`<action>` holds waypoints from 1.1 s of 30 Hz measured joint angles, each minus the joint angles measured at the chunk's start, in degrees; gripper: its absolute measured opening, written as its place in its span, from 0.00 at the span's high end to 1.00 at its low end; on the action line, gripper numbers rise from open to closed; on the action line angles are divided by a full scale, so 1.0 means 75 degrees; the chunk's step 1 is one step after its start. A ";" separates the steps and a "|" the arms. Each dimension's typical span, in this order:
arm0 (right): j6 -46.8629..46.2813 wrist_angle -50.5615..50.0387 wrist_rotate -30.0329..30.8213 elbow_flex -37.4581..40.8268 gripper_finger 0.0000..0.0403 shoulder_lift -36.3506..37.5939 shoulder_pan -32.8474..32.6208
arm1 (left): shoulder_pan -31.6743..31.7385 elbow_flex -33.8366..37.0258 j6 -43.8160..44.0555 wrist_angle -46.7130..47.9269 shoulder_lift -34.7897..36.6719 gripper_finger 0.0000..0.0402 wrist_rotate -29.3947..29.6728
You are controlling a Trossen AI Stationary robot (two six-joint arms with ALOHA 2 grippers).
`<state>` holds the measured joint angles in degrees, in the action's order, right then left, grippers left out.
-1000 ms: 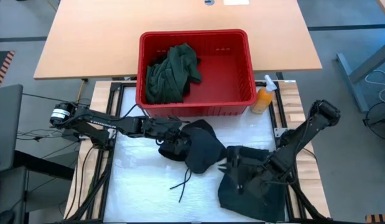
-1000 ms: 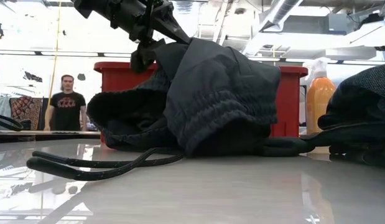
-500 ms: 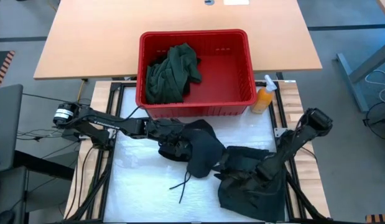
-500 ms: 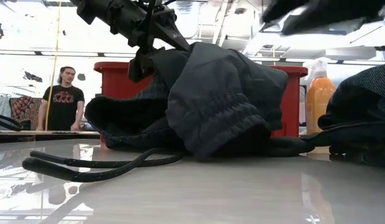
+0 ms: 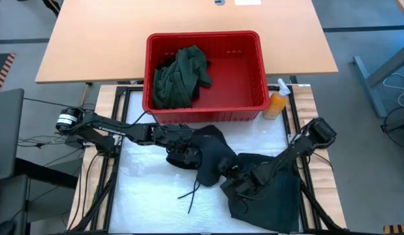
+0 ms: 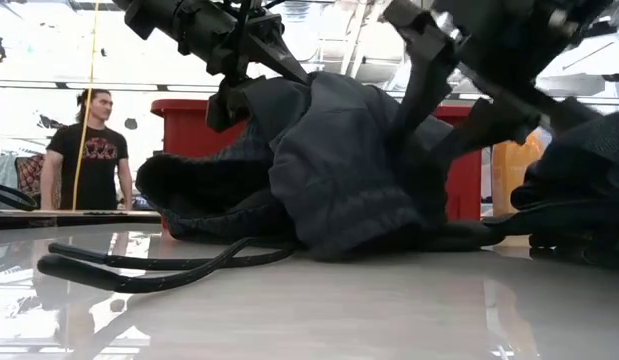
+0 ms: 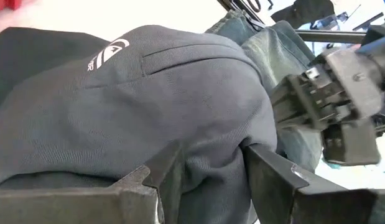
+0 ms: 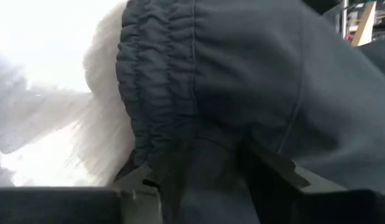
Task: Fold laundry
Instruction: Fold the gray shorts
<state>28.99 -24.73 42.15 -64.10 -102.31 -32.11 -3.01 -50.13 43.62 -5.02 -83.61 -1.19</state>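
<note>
A black drawstring garment (image 5: 211, 156) (image 6: 349, 170) lies bunched mid-table, its cord (image 5: 192, 192) trailing toward the near edge. My left gripper (image 5: 186, 151) (image 7: 204, 180) is at its left side, shut on the cloth. My right gripper (image 5: 229, 177) (image 8: 208, 168) is open at its near right edge, one finger on either side of a fold beside the elastic waistband (image 8: 155, 93). A dark teal garment (image 5: 267, 199) lies flat under the right arm. A green garment (image 5: 179, 78) sits in the red basket. My left gripper pinches a raised fold of the black garment (image 7: 204, 149) between its two fingers, slanting down from the table's left. That fold is held up (image 6: 244, 85), while the garment's lower part rests on the table. My right gripper's fingers (image 8: 267, 165) straddle cloth; I cannot tell whether they touch it.
The red basket (image 5: 254, 104) stands against the far side of the white work surface, with an orange spray bottle (image 5: 277, 101) at its right corner. Bare white surface lies to the near left (image 5: 149, 196). A person stands in the room behind (image 6: 89, 150).
My right gripper has swung from above the teal garment toward the table's left and come down at the black garment's near right edge, staying open. The black garment and my left gripper have kept still. The person in the background has walked a little.
</note>
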 joint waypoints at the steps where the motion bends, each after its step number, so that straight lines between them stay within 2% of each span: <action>1: -0.0003 0.0005 0.0000 0.0000 0.57 -0.0045 0.0012 | -0.0005 0.0000 -0.0003 0.0003 0.0000 0.64 -0.0001; 5: -0.0092 0.0018 -0.0001 -0.0003 0.70 -0.0153 0.0011 | -0.0030 0.0000 -0.0035 0.0008 0.0003 0.64 -0.0005; 10: -0.1134 0.0152 -0.0029 -0.0025 0.95 0.0076 0.0005 | -0.0040 0.0000 -0.0041 0.0192 0.0003 0.64 -0.0001; 16: -0.2307 0.0188 -0.0347 -0.0373 0.94 0.0910 -0.0046 | -0.0107 0.0008 -0.0298 0.0077 0.0006 0.64 -0.0052; 18: -0.2633 0.0165 -0.0585 -0.0454 0.96 0.1289 -0.0115 | -0.0160 0.0012 -0.0521 -0.0342 0.0006 0.64 -0.0384; 21: -0.3590 0.0164 -0.1241 -0.0472 0.96 0.1908 -0.0197 | -0.0274 0.0013 -0.0807 -0.1751 0.0006 0.64 -0.1375; 24: -0.4680 0.0121 -0.1530 -0.0472 0.90 0.2360 -0.0287 | -0.0395 0.0012 -0.0953 -0.3415 0.0009 0.64 -0.1935; 27: -0.4644 0.0123 -0.1448 -0.0472 0.77 0.2569 -0.0542 | -0.0462 0.0012 -0.1247 -0.4519 0.0012 0.64 -0.1928; 30: -0.4470 0.0028 -0.1043 -0.0472 0.62 0.2522 -0.0839 | -0.0513 0.0012 -0.1866 -0.4835 0.0012 0.64 -0.1946; 33: -0.4882 -0.0107 -0.0906 -0.0472 0.49 0.2343 -0.0996 | -0.0736 0.0012 -0.2855 -0.4299 0.0067 0.64 -0.2029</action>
<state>-7.62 -25.53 35.35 -67.64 -84.74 -39.58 -8.53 -50.04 22.20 -37.26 -83.11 -16.41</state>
